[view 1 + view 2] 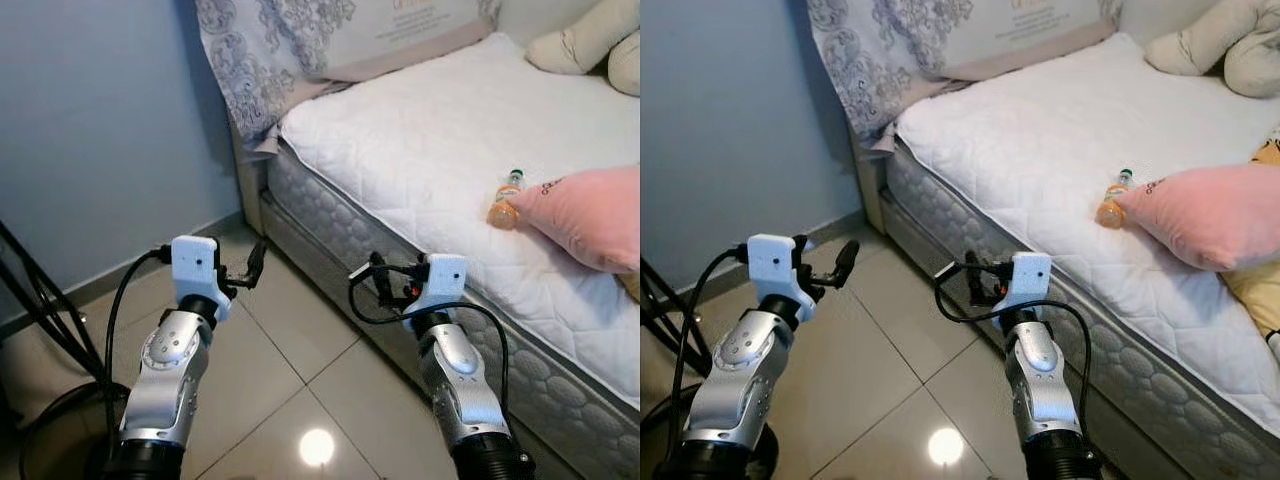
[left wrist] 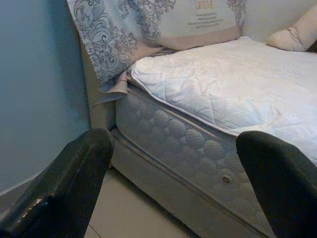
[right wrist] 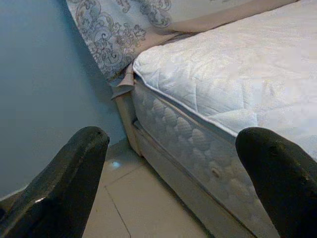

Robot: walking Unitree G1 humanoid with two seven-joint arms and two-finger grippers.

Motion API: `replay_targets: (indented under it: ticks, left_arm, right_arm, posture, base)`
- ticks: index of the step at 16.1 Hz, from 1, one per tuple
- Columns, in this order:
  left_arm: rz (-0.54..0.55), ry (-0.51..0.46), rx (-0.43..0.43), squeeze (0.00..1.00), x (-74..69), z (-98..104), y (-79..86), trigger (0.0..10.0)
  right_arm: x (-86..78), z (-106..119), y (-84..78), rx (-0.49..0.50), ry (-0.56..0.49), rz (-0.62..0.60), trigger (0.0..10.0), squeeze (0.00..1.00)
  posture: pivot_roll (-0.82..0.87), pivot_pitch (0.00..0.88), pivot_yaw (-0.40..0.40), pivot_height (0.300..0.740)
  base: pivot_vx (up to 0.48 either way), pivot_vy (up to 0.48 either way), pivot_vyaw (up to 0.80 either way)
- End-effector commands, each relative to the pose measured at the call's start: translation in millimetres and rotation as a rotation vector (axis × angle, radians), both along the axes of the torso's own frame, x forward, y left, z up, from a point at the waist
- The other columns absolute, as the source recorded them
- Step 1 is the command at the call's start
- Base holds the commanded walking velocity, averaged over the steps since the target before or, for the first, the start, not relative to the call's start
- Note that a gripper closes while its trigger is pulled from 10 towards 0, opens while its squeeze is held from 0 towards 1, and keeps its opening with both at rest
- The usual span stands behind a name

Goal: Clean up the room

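- Presently, a small bottle [image 1: 507,200] with orange contents and a dark cap is seen lying on its side on the white quilted mattress [image 1: 420,150], well ahead of and to the right of the right gripper [image 1: 372,277].
- The bottle's base is found touching, or just beside, the edge of a pink pillow [image 1: 590,215], which lies further right of that gripper.
- Cream plush items [image 1: 590,40] are noted at the far right corner of the bed, well beyond both grippers.
- A patterned grey pillow [image 1: 300,40] is seen propped at the head of the bed, ahead of the left gripper [image 1: 256,262].
- The right gripper is held above the tiled floor [image 1: 300,390], just beside the mattress side; in the right wrist view its fingers [image 3: 74,173] are spread wide, grasping nothing.
- The left gripper is held over the floor, near the blue wall [image 1: 100,130]; in the left wrist view its fingers [image 2: 69,183] are likewise parted and empty.
- Dark tripod legs [image 1: 40,310] are recorded to the left of the left gripper.
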State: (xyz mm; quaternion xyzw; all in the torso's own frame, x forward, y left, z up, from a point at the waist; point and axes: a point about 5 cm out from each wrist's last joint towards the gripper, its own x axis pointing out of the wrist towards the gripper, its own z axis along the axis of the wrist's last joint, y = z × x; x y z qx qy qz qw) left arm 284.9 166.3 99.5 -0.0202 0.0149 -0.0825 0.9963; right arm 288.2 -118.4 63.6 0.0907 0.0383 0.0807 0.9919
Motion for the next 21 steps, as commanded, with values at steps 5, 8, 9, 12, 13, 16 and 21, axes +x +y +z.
replay_targets:
  ticks: [5, 8, 9, 12, 13, 16, 21]
  left_arm:
    - [0.019, -0.011, 0.005, 0.0, 2.2, 5.7, 1.0, 10.0]
    - [0.001, -0.025, 0.034, 0.0, 1.6, 7.3, -3.3, 10.0]
    - [0.0, -0.024, 0.035, 0.0, 2.2, 7.3, -4.6, 10.0]
    - [0.002, -0.027, 0.036, 0.0, 5.0, 7.9, -6.8, 10.0]
    - [0.003, -0.028, 0.04, 0.0, 5.8, 8.1, -6.9, 10.0]
    - [0.005, -0.028, 0.046, 0.0, 6.1, 7.7, -6.4, 10.0]
    - [0.012, -0.036, 0.047, 0.0, 8.3, 9.3, -6.5, 10.0]
  right_arm:
    - [3.1, 0.7, 1.8, 0.0, 0.007, 0.024, 10.0, 0.0]
    - [4.2, 2.5, 2.9, 0.002, -0.001, 0.028, 10.0, 0.0]
    - [4.6, 2.5, 2.0, 0.001, -0.001, 0.027, 10.0, 0.0]
    - [5.8, 3.1, 2.1, -0.006, -0.004, 0.035, 10.0, 0.0]
    - [6.8, 3.5, 2.7, -0.009, -0.004, 0.039, 10.0, 0.0]
    - [7.8, 2.4, 3.6, -0.012, 0.001, 0.043, 10.0, 0.0]
    - [10.8, 2.1, 5.7, -0.016, 0.003, 0.056, 10.0, 0.0]
  posture:
    - [0.11, 0.0, -0.032, 0.74]
    - [0.11, 0.0, -0.034, 0.74]
    - [0.11, 0.0, -0.044, 0.74]
    - [0.11, 0.0, -0.055, 0.74]
    - [0.11, 0.0, -0.054, 0.74]
    - [0.14, 0.0, -0.06, 0.74]
    - [0.14, 0.0, -0.076, 0.74]
  base:
    - [0.0, 0.0, 0.0]
    - [0.0, 0.0, 0.0]
    - [0.0, 0.0, 0.0]
    - [0.0, 0.0, 0.0]
    - [0.0, 0.0, 0.0]
    - [0.0, 0.0, 0.0]
    - [0.0, 0.0, 0.0]
